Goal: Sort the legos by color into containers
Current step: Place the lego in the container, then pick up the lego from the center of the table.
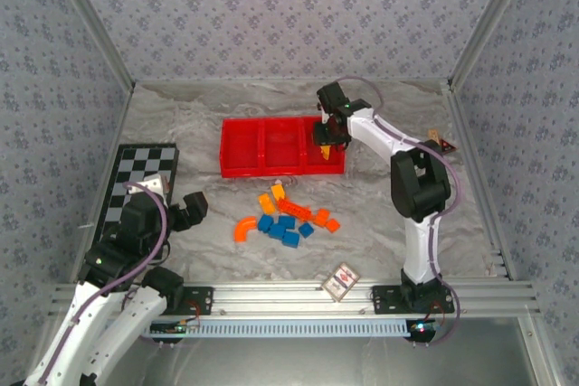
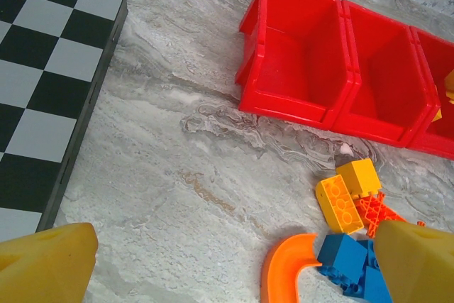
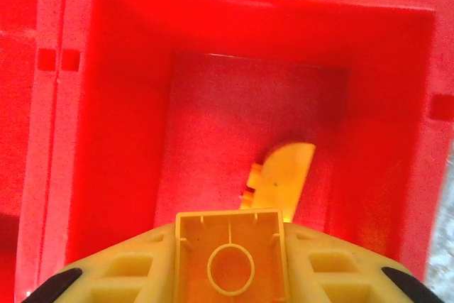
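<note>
Yellow brick point(image 3: 229, 264): nearest the right wrist camera, hollow underside facing the lens, pinched between the right gripper point(image 1: 326, 139) fingers, which were closed narrowly on it.
Right gripper position: hung over the rightmost compartment of the red tray point(image 1: 237, 172).
Compartment contents: one yellow piece point(image 3: 281, 175) already lay on the floor of that rightmost bin; the other two bins looked empty.
Left gripper point(image 1: 187, 210): jaws fully apart, holding nothing, parked near the checkerboard point(image 1: 136, 169).
Loose legos point(image 1: 288, 216): blue, orange and yellow bricks plus an orange arch point(image 2: 285, 265) sat in a cluster on the table just in front of the tray.
Step in hand: judged to be dropping a yellow brick into the rightmost red bin.
Next move: likely needed the right jaws to part so the brick fell inside the walls, then a return to the pile.
</note>
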Available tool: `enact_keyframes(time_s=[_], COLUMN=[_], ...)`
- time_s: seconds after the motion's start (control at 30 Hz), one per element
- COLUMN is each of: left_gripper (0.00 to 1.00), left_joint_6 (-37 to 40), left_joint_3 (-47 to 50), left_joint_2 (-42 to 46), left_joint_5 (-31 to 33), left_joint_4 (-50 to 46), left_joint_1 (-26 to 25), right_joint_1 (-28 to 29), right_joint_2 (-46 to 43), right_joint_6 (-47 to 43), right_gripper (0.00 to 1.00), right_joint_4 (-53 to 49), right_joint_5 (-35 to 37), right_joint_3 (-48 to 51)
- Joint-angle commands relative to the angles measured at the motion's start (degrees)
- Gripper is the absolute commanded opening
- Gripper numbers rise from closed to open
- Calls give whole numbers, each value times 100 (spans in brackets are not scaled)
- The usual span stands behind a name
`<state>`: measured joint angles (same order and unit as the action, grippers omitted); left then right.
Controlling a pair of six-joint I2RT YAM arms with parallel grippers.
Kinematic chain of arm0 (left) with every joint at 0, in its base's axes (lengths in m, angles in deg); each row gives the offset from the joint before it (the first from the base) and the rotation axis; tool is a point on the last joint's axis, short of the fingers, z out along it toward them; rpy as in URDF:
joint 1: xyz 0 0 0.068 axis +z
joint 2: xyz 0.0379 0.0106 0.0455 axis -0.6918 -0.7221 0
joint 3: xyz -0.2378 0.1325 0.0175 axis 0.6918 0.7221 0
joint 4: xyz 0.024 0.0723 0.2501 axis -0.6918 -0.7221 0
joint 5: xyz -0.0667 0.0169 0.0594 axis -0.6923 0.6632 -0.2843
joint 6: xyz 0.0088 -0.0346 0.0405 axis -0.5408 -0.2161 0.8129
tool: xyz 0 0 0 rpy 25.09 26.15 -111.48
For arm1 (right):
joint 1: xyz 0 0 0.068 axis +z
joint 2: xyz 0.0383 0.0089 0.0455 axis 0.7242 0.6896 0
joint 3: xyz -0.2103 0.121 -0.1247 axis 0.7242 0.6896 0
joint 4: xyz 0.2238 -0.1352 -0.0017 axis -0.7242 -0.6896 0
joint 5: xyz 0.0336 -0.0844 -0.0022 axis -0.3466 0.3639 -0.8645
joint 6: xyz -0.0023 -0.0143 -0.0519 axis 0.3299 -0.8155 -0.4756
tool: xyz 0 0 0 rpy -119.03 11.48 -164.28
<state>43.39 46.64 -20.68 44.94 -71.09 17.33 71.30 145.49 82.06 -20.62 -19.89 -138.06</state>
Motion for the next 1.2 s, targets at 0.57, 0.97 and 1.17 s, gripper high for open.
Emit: enact_keyframes(time_s=[0.57,0.97,1.17], left_gripper=[100,100,100], left_joint_6=[117,139,143], left_joint_3=[-44,-7,-1], left_joint_2=[-12,-38,1], left_joint_5=[101,26,-8], left_joint_4=[-25,46,61], left_joint_1=[-46,-45,-45], right_joint_1=[273,1569,2103], right_joint_2=[-1282,-2037,-1651], right_joint_6=[226,1061,1551], right_gripper=[82,100,100], right_joint_4=[-246,190,399], right_joint_5=[106,586,752], right_joint_3=[492,1865,1932])
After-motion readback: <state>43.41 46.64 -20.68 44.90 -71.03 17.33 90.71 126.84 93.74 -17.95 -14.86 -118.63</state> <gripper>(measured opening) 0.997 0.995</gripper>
